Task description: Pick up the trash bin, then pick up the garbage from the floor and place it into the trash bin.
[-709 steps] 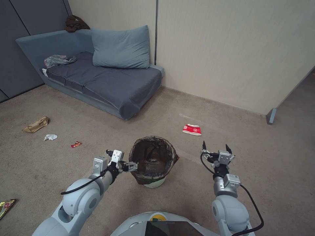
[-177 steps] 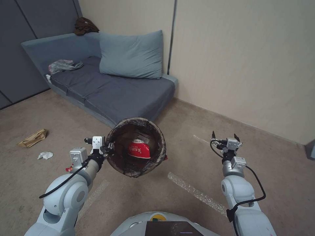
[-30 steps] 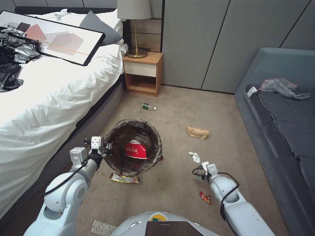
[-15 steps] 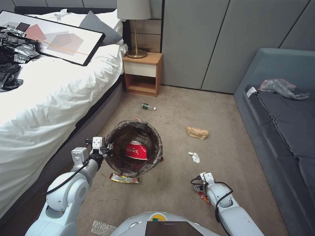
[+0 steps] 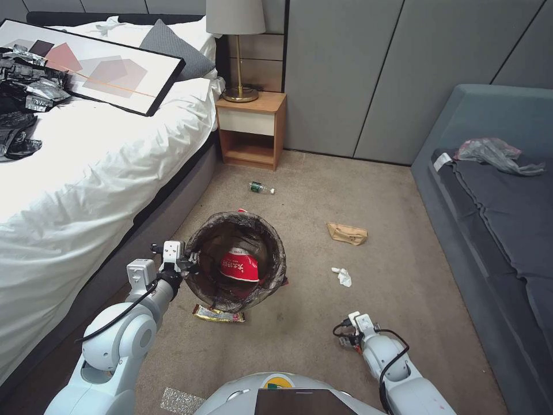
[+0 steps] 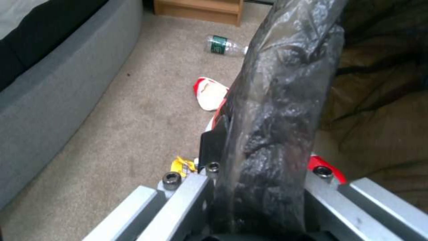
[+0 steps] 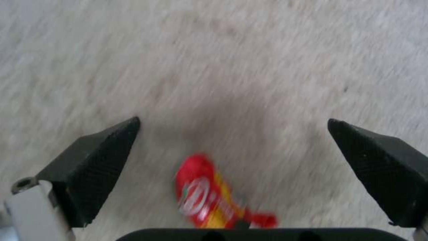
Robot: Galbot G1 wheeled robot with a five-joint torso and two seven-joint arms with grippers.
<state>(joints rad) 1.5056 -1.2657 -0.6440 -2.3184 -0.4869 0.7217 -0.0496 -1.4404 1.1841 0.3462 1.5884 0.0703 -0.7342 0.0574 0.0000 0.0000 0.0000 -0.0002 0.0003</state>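
carpet blurs under right pincer (image 7: 232,134) spread above wrapper (image 7: 209,194); left pincer (image 6: 254,187) clamps trash bin (image 5: 237,260).

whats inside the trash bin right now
Inside the trash bin, held by the left claw, lies one red-and-white paper cup on the dark liner. Anything beneath the cup is hidden.

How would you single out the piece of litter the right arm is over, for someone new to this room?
Start on the carpet between the white bed and the grey sofa, near the robot's right side. There the right tool hangs open above a small red snack wrapper, which lies between its fingertips. It is red with a yellow stripe, unlike the white tissue and tan paper bag farther off.
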